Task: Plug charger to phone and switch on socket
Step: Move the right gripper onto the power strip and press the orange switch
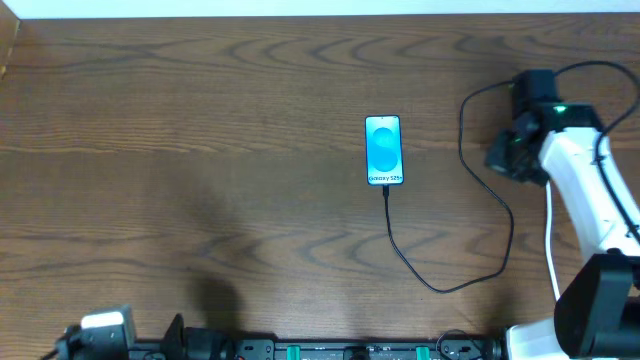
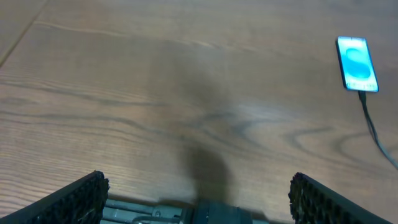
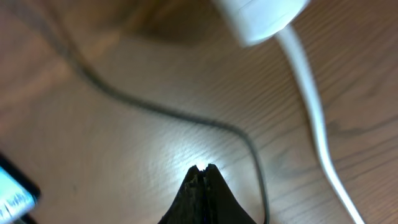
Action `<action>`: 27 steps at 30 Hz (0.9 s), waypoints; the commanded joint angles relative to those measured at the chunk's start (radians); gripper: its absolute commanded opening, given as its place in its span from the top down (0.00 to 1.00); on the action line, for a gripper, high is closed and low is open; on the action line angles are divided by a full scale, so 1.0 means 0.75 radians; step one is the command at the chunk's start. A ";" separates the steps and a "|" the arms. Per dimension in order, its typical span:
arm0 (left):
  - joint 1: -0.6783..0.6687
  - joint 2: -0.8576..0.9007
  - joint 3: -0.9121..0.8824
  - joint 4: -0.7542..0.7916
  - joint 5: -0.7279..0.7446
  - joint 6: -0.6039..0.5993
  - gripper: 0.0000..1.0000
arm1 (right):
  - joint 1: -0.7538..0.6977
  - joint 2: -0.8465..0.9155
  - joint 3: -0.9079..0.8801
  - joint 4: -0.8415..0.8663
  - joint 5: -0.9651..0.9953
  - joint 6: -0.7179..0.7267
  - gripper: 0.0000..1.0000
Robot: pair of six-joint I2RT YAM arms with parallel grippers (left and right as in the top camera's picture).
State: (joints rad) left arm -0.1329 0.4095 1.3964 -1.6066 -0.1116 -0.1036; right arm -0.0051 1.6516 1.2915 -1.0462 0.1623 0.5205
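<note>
- Left gripper (image 2: 198, 184), lower edge of its wrist view: jaws spread wide, nothing between them. Brown wood-grain table (image 2: 124, 93) lies ahead, with the phone and its cable at the upper right. It has no part in this step, I judge.
- Slim rectangular phone with a bright cyan screen and black edges (image 1: 384, 150): centre of the overhead frame, lying flat, screen up.
- Thin black charger cable (image 1: 440, 288): its tip meets the phone's lower edge and looks seated. The line loops to the lower right, then climbs to the upper right toward the arm.
- Right gripper (image 3: 202, 171), bottom centre of its wrist view: jaws pressed together, holding nothing, over bare wood just beside the cable.
- Narrow white plastic socket strip (image 3: 261, 15), top of that view: only its rounded end shows. A thick white cord (image 3: 314, 118) trails to the lower right. The switch is not in view, and in the overhead frame the arm hides the strip.
- Step in hand, likely: switching on. The closed tips should serve as a poker. Travel up-frame along the strip until the switch shows, then press straight down. Keep clear of the cable and the cord so the strip does not slide.
</note>
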 commanded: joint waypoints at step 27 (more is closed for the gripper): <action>0.035 -0.190 -0.007 -0.028 -0.044 0.008 0.07 | -0.389 0.633 0.887 -0.169 -0.096 -0.008 0.99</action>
State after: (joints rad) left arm -0.1120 0.2737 1.3952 -1.6066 -0.1154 -0.1036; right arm -0.2913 2.0872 1.9297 -1.1904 0.1070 0.5293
